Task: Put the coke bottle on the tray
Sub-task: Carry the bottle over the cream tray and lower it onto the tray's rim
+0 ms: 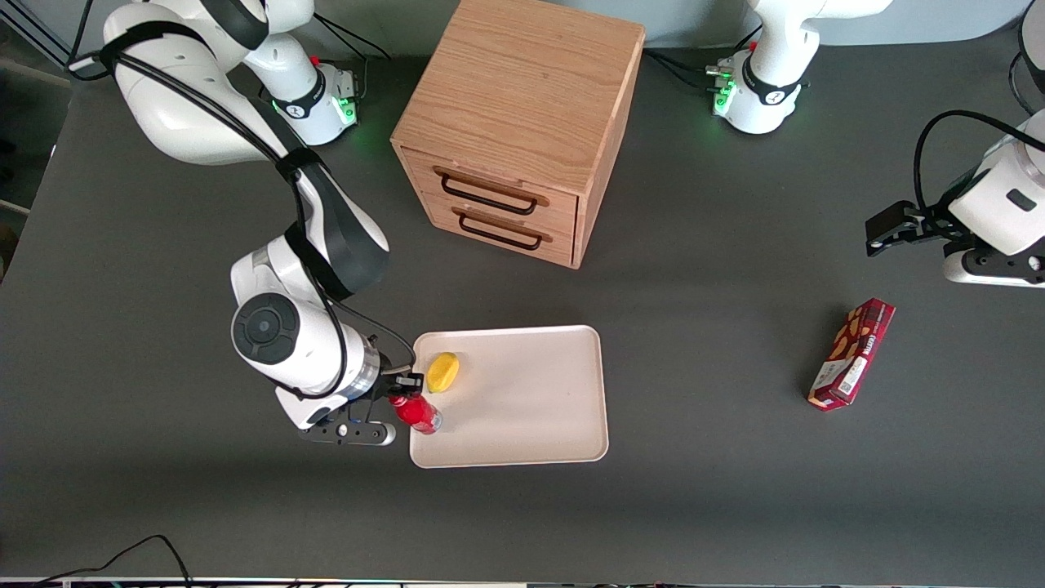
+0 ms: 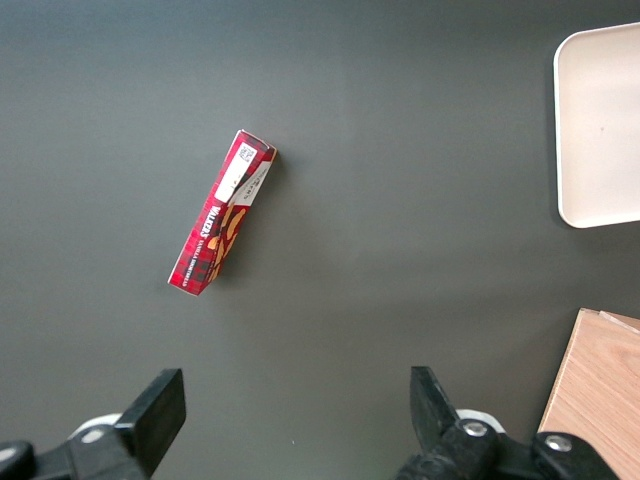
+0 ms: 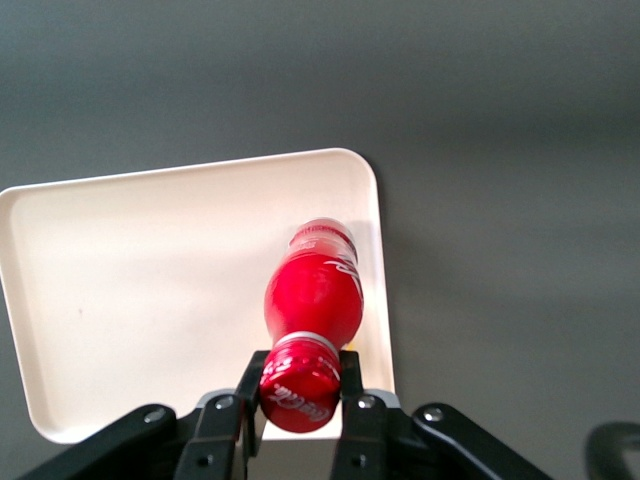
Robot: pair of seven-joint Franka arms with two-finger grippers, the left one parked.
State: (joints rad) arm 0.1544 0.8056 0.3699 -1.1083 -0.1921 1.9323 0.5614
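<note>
My right gripper (image 1: pixel 402 394) is shut on the cap of the red coke bottle (image 1: pixel 416 412), which stands upright over the cream-white tray (image 1: pixel 531 425), at the tray's end toward the working arm and near its corner closest to the front camera. In the right wrist view the fingers (image 3: pixel 352 385) clamp the red cap, and the bottle (image 3: pixel 312 300) hangs down over the tray (image 3: pixel 150 270) close to its rim. I cannot tell whether the bottle's base touches the tray. A yellow fruit (image 1: pixel 443 371) lies on the tray just farther from the front camera than the bottle.
A wooden two-drawer cabinet (image 1: pixel 522 122) stands farther from the front camera than the tray, both drawers shut. A dark red snack box (image 1: pixel 851 353) lies toward the parked arm's end of the table; it also shows in the left wrist view (image 2: pixel 220 210).
</note>
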